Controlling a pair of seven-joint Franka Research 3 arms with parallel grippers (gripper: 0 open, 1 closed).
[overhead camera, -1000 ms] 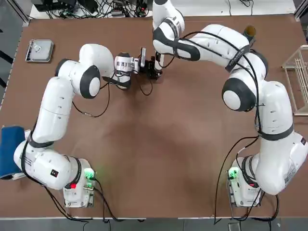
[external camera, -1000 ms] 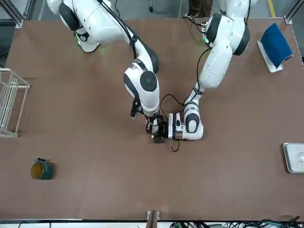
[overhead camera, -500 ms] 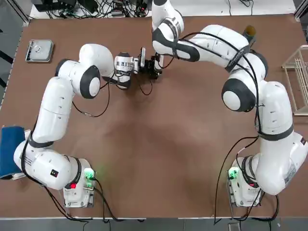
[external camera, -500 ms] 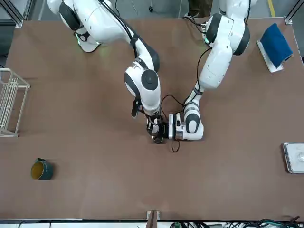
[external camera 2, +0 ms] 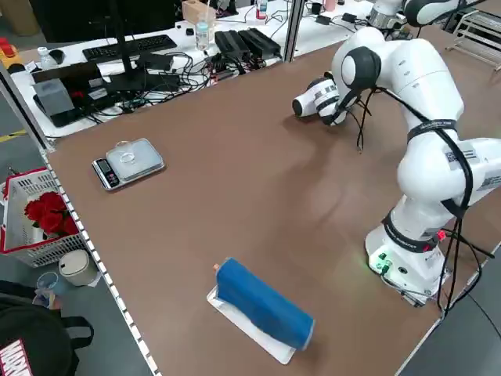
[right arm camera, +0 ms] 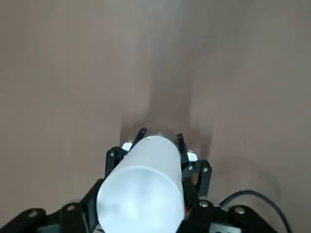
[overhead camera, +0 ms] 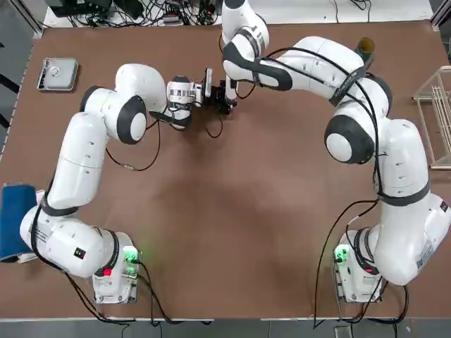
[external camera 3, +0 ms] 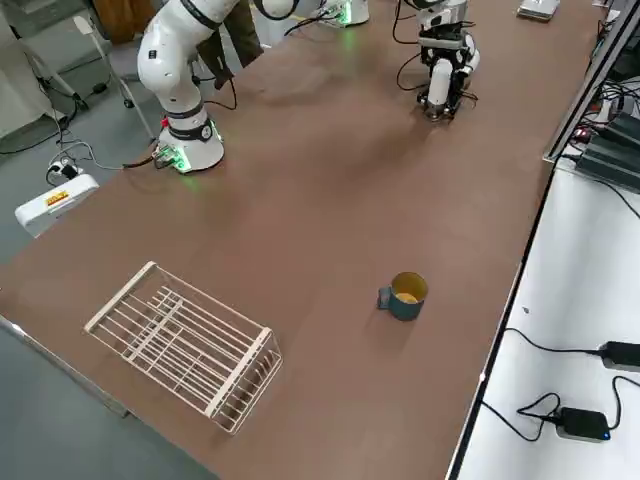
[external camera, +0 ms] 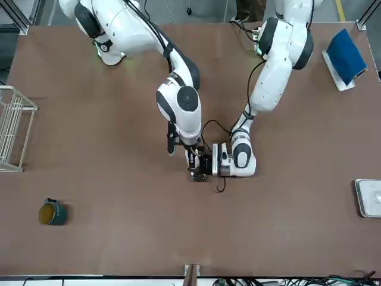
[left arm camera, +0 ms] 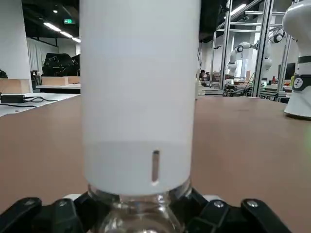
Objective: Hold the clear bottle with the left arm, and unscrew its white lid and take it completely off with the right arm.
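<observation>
The clear bottle [left arm camera: 141, 219] stands upright on the table near its far edge, and my left gripper [left arm camera: 141, 213] is shut on its glass body from the side. Its tall white lid [left arm camera: 140, 92] rises above the left fingers. My right gripper [right arm camera: 141, 204] comes down from above and is shut on the white lid [right arm camera: 143, 187]. In the top view the left gripper [overhead camera: 215, 95] and the right gripper [overhead camera: 228, 94] meet at one spot, and the bottle is hidden between them. In the front view they meet near the middle of the picture.
A small scale [overhead camera: 58, 74] lies at the far left. A blue roll on a white pad [external camera 2: 262, 305] sits at the near left edge. A wire rack [external camera 3: 185, 345] and a dark teal cup [external camera 3: 403, 295] stand on the right side. A loose cable [overhead camera: 134, 167] trails beside the left arm.
The right gripper's fingers have closed on the white lid, and its wrist has turned a little. The left arm and the bottle have stayed in place.
</observation>
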